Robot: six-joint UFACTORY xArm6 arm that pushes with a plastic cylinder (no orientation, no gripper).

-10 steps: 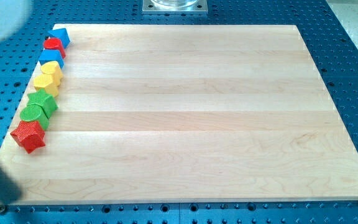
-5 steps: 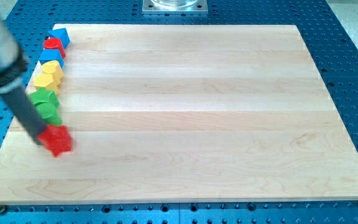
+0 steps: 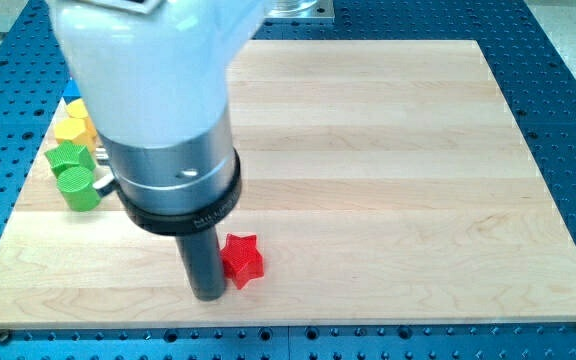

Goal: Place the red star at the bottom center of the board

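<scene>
The red star (image 3: 242, 259) lies on the wooden board (image 3: 388, 170) near the view's bottom edge, left of the board's centre line. My tip (image 3: 207, 294) stands right against the star's left side, at the view's bottom. The arm's large white and grey body fills the view's upper left and hides part of the block column there.
At the board's left edge I see a green block (image 3: 67, 156) above a green cylinder (image 3: 80, 187), yellow blocks (image 3: 73, 125) above them, and a sliver of blue block (image 3: 71, 96). The blue perforated table (image 3: 568, 120) surrounds the board.
The red star has been pushed from the left edge to the right and down toward the bottom. My tip has followed it, and the arm now covers the upper left.
</scene>
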